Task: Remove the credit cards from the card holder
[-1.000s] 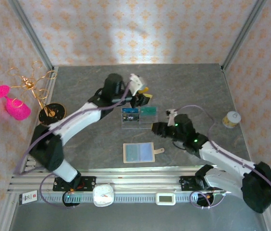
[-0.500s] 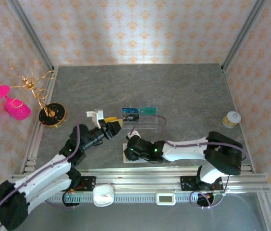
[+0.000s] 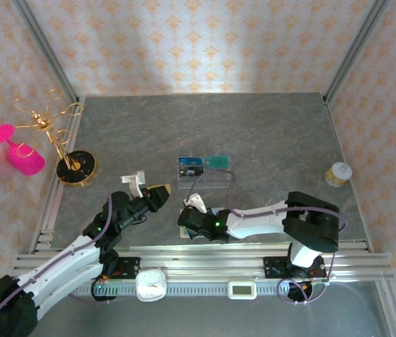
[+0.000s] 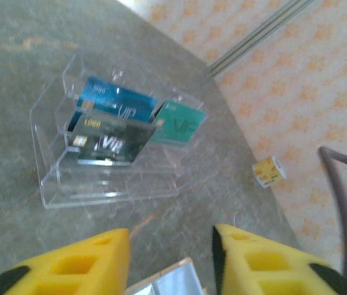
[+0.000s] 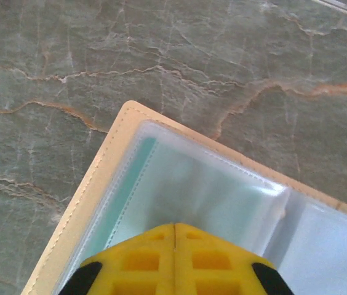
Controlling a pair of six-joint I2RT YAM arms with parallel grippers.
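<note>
The tan card holder [image 5: 93, 184] lies open on the table, only pale teal-tinted plastic showing inside its clear left slot. My right gripper [image 5: 174, 226] is shut, its yellow tips pressed together on that slot; whether they pinch anything is hidden. In the top view the right gripper [image 3: 187, 223] and its arm cover most of the holder. My left gripper [image 4: 170, 236] is open just left of it, with bare table and a corner of the holder [image 4: 167, 283] below the gap. From above, the left gripper [image 3: 161, 191] points right.
A clear ribbed tray [image 4: 99, 181] behind the holder carries a blue card [image 4: 118, 101], a dark card [image 4: 103, 142] and a teal card [image 4: 176, 126]. A small jar [image 3: 337, 173] stands at the right, a gold wire stand [image 3: 71, 158] and pink glass [image 3: 15, 151] at the left.
The left arm pulled back from the tray to the near left. The right arm swung left onto the card holder and its jaws closed.
</note>
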